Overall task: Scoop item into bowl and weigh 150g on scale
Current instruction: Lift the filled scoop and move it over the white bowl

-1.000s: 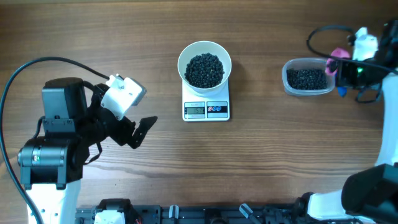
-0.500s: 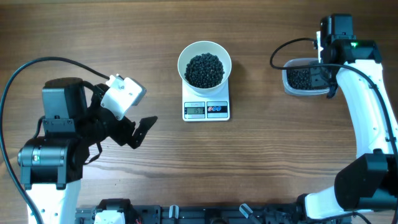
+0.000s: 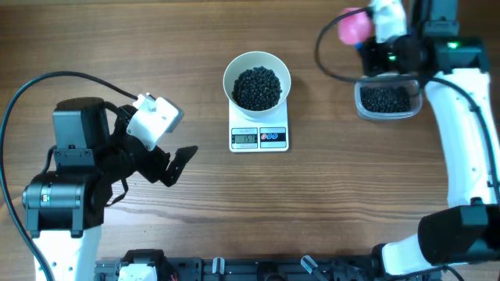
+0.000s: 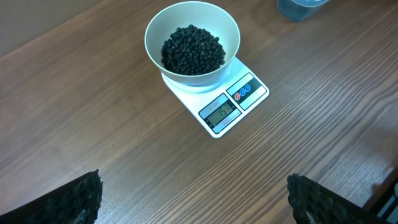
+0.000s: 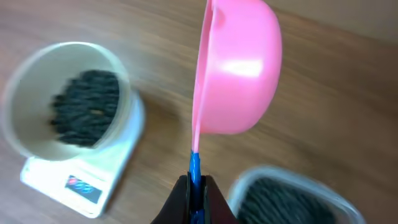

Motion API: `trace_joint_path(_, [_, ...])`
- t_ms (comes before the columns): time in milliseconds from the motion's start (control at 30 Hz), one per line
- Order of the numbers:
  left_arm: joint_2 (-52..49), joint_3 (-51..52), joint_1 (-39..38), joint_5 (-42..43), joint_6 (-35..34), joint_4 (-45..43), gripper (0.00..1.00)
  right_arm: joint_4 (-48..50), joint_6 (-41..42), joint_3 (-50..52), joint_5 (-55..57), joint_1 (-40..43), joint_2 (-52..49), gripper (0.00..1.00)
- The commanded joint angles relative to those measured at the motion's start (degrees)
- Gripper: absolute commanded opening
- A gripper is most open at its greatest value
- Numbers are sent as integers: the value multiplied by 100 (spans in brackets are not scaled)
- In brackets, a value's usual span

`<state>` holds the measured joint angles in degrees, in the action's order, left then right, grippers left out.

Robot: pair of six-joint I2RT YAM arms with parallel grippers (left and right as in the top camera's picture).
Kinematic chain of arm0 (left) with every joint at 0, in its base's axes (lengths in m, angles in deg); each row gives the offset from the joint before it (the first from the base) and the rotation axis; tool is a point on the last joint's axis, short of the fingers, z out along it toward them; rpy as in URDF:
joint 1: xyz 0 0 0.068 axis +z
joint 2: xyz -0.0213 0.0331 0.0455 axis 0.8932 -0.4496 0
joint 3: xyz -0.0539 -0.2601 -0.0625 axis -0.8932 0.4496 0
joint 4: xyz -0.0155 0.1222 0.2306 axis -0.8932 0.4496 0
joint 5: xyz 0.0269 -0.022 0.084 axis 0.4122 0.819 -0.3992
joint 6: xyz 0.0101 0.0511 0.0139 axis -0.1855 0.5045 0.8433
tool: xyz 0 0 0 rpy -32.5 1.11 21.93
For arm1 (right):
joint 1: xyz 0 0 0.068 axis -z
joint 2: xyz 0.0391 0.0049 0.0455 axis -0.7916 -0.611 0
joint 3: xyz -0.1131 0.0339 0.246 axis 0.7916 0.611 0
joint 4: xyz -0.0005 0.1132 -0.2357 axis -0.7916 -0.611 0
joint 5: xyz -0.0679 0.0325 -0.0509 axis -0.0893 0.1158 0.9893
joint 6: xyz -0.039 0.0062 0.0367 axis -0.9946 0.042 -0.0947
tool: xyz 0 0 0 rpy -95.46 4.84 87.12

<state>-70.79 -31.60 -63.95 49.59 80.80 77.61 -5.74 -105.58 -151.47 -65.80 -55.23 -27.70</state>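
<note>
Overhead view: the white bowl stands on the scale at mid-table and holds a mound of black beads. Well to its right, a clear tub holds more of the beads. The right gripper hangs just beyond the tub's far edge, carrying a pink scoop above the wooden table. The left gripper sits well left of the scale, spread wide and holding nothing. A black cable loops round its arm.

Left wrist view: the scale's display faces the lens, though its digits are too small to read. Two dark fingertips sit at the bottom corners with bare wood between them.

Right wrist view: the jaws are pressed together on the scoop's thin blue handle, and the pink cup stands on edge. The bowl and scale are blurred at lower left, and the tub is at lower right.
</note>
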Motion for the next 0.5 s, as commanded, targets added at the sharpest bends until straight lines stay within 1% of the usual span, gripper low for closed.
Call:
trace_joint_path(0, [-7, -105, 26, 92, 90, 7, 100, 81, -518, -83, -157, -785, -249, 4])
trace_joint_path(67, [-7, -105, 26, 92, 87, 7, 100, 31, -710, -83, 343, -1180, -389, 4])
trace_joint_path(100, [-7, -105, 26, 92, 87, 7, 100, -33, -949, -83, 649, -1423, -518, 4])
trace_joint_path(233, [-7, -105, 26, 92, 87, 7, 100, -48, -1458, -83, 1471, -1919, -887, 4])
trace_joint_path(333, [-7, -105, 26, 92, 87, 7, 100, 61, -1735, -83, 1679, -2052, -1043, 4])
trace_joint_path(467, [-7, -105, 26, 92, 90, 7, 100, 361, -1816, -79, 1744, -2072, -1123, 4])
